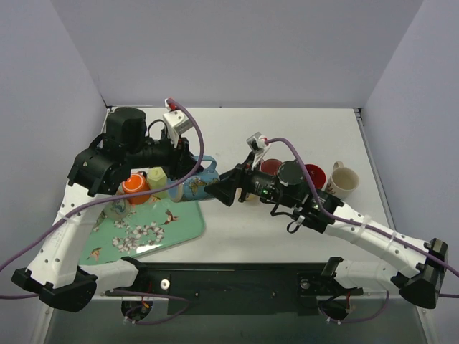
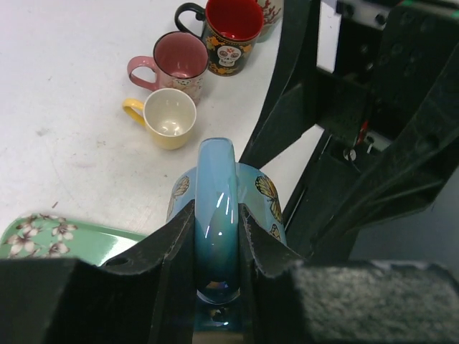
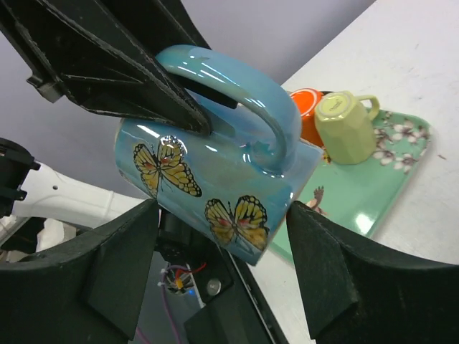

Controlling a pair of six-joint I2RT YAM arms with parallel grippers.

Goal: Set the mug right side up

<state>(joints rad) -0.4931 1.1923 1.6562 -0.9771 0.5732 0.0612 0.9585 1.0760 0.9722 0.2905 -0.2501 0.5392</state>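
Left fingers (image 2: pixel 171 252) clamp the handle (image 2: pixel 215 188) of the blue mug (image 3: pixel 215 183); right fingers (image 3: pixel 118 269) spread apart, flanking its body.

White table (image 1: pixel 287 132), matte, with faint scuffs in the left wrist view. Green floral tray (image 1: pixel 147 231) lies flat on it.

Right of the tray, four mugs stand upright on the bare table in a loose line, mouths up:
- Small yellow mug (image 2: pixel 171 118), nearest the tray.
- Pink mug (image 2: pixel 179 63), next out, just beside the yellow one.
- Black skull mug (image 2: pixel 231 32), red inside, just beyond the pink; cannot tell whether they touch.
- Cream mug (image 1: pixel 343 180), farthest from the tray, close beside the skull mug.
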